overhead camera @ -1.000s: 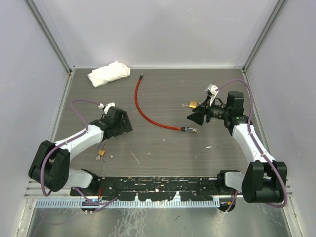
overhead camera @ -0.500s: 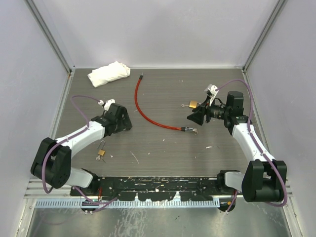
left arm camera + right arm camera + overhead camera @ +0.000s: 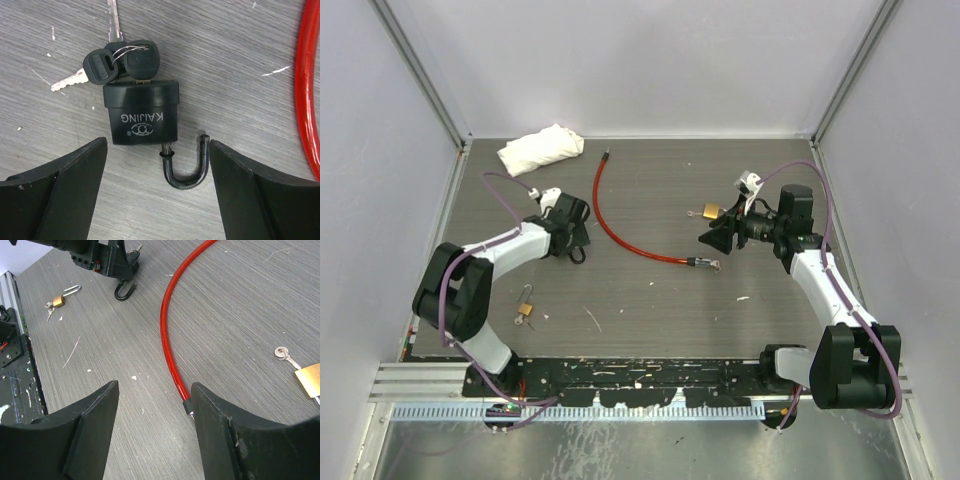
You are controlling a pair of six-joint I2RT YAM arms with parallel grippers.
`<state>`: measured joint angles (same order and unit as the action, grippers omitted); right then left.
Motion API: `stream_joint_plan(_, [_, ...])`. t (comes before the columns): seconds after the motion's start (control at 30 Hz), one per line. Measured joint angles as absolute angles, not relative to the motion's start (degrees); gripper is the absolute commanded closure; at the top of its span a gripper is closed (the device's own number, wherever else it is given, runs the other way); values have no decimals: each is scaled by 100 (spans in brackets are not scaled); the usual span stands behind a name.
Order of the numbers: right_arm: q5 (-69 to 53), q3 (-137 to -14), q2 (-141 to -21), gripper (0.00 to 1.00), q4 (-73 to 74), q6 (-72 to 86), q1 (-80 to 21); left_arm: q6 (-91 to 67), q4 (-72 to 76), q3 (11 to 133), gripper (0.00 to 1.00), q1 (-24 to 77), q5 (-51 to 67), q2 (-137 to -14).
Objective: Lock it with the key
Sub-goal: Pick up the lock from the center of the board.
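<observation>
A black padlock (image 3: 141, 114) lies flat on the table with its shackle (image 3: 186, 170) swung open. A bunch of keys (image 3: 120, 62) sits at its keyhole end, one key seemingly in the lock. My left gripper (image 3: 157, 150) is open and hangs low over the lock, one finger on each side of the shackle, the right finger close to its free end. In the top view the left gripper (image 3: 572, 232) covers the lock body and only the shackle (image 3: 577, 254) shows. My right gripper (image 3: 155, 390) is open and holds nothing, hovering by the red cable's end (image 3: 187, 405).
A red cable (image 3: 610, 225) curves across the middle of the table. One brass padlock (image 3: 712, 211) with a key lies by the right gripper. A smaller brass padlock (image 3: 525, 305) lies near the front left. A white cloth (image 3: 540, 148) sits at the back left.
My left arm has swung toward the back, carrying its gripper over the black padlock, whose shackle now shows. Its jaws have narrowed slightly. The right arm has not moved.
</observation>
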<state>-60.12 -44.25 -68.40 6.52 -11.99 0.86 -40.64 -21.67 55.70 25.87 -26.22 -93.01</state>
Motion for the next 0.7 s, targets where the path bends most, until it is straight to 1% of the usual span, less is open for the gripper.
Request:
stream_joint_plan(0.1, [-6012,-4425,-6840,35,655,-1201,86,-4073,-2169,5660,21,2534,-2630,-9513])
stream_joint_plan(0.27, [-6014,-4425,-6840,35,655,-1212,86,-4095,-2169,5677,21,2410,-2624,-9660])
stream_joint_plan(0.33, [-6016,-4425,-6840,35,657,-1212,86,-4091,-2161,5677,27,2353,-2622,-9660])
stream_joint_plan(0.57, [-6031,-4425,-6840,35,666,-1214,86,-4047,-2064,5686,33,2150,-2458,-9808])
stream_joint_plan(0.63, [-6031,-4425,-6840,35,681,-1214,86,-4049,-2021,5690,33,2117,-2390,-9894])
stream_joint_plan(0.7, [-6031,-4425,-6840,35,698,-1214,86,-4049,-1970,5712,36,2088,-2335,-9911])
